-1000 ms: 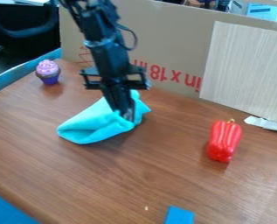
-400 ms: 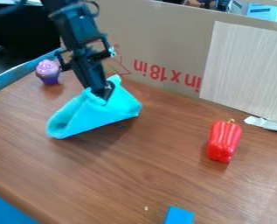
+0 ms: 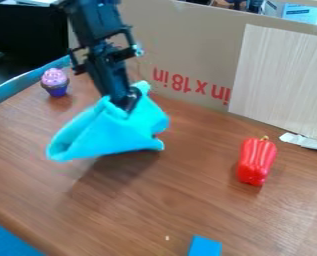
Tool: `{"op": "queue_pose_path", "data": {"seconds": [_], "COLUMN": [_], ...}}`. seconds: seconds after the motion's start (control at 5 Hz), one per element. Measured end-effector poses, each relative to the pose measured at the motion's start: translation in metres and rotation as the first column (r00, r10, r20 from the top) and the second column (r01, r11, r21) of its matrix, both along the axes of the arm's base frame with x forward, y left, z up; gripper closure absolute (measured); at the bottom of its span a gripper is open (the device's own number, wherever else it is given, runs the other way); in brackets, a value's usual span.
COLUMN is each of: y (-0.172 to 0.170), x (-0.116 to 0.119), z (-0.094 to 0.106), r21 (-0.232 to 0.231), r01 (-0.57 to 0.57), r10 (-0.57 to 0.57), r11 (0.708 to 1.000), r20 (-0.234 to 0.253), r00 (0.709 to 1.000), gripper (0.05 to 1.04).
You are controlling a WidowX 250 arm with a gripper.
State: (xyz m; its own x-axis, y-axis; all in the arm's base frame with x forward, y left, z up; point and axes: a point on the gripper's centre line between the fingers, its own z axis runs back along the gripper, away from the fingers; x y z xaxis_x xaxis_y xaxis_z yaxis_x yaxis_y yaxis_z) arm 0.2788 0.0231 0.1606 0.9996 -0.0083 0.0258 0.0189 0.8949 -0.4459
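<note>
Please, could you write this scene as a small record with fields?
Gripper: black gripper, above the table, left of the picture's middle
Held: turquoise cloth, by its upper part, hanging in folds
Upper left: toy cupcake with purple frosting, upright
Right: red toy pepper, apart from the cloth
Bottom edge: blue object, partly cut off
Back: cardboard with red print

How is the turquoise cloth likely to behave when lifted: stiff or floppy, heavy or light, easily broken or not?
The turquoise cloth is probably floppy, as it sags in loose folds below the gripper. It looks thin at its edges, so it is likely light for its size. Its soft bends suggest it would crumple rather than break.
</note>
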Motion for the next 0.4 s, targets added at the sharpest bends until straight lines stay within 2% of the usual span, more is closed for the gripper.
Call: {"op": "queue_pose_path", "data": {"seconds": [0.2, 0.4], "y": [-0.012, -0.039], "x": [-0.01, -0.026], "z": [0.012, 0.018], "r21": [-0.029, -0.023], "r01": [0.016, 0.093], "r10": [-0.016, -0.092], "r11": [0.999, 0.995], "r20": [0.006, 0.019], "r00": [1.0, 0.996], "gripper": [1.032, 1.033]}}
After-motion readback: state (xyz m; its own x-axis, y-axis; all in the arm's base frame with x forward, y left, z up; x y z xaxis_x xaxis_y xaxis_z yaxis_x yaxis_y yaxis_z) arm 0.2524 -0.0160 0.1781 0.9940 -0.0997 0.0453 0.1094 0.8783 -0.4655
